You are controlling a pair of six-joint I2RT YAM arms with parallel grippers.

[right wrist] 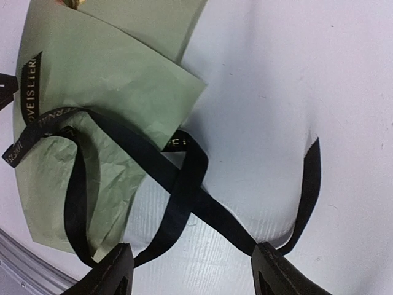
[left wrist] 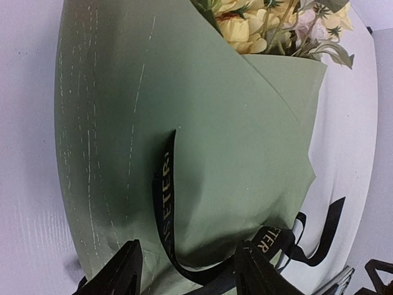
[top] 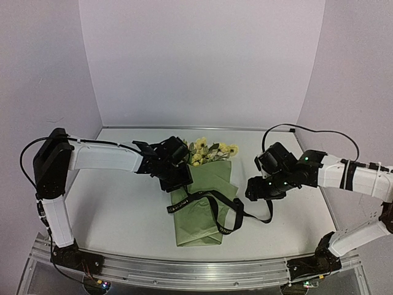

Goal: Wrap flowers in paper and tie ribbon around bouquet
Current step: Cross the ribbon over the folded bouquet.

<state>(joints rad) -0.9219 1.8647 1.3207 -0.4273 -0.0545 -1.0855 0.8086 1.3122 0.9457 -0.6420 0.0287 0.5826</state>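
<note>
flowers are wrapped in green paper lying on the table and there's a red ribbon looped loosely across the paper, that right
Not quite: the ribbon is black with pale lettering, not red, as the right wrist view shows. The rest holds: the flowers are wrapped in green paper lying on the table, with the ribbon looped loosely across the paper.

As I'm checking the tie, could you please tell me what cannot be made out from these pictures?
- Stems of the flowers: hidden inside the paper in every view.
- The ribbon underneath: covered by the paper; whether it is truly knotted is too small from above.
- Its lettering: broken by twists, only fragments readable.
- The left gripper: fingers cut off by the bottom edge in the left wrist view, hidden under the wrist from above.
</note>
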